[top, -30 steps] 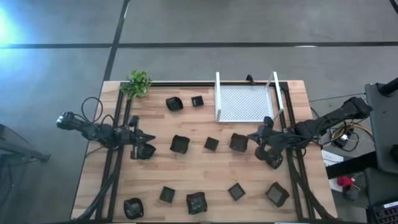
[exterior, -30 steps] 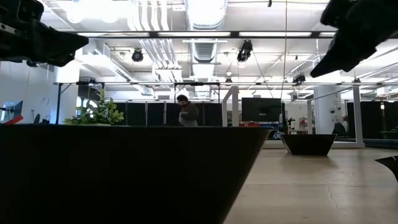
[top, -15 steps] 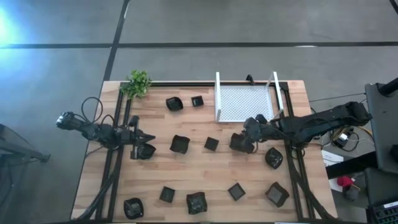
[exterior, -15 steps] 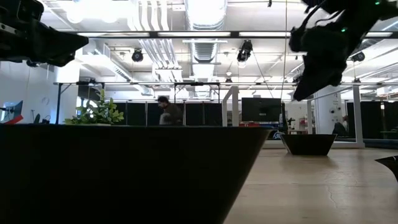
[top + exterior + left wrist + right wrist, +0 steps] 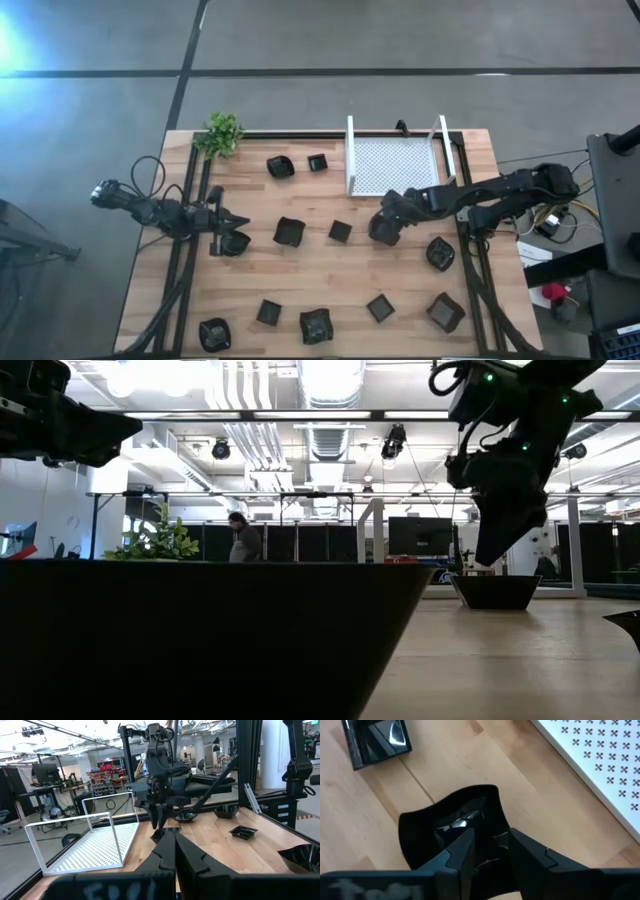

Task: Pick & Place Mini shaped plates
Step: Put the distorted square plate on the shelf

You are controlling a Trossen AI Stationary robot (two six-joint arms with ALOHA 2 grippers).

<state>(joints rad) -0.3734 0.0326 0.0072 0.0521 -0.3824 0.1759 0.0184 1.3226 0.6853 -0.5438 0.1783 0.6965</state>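
One mini plate (image 5: 384, 229), centre-right, sits under my right end effector (image 5: 388, 224), fingers apart. Next I'd close, then lift toward the white tray (image 5: 392, 166). Left end effector (image 5: 232, 243) waits shut.

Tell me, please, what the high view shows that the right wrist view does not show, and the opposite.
Only the high view shows the left gripper, shut, at the table's left side, the green plant, and the many mini shaped plates spread over the whole table.

Only the right wrist view shows the right gripper open, its fingers directly above one black plate.

Both show that plate, a smaller square plate near it, and the white mesh tray.
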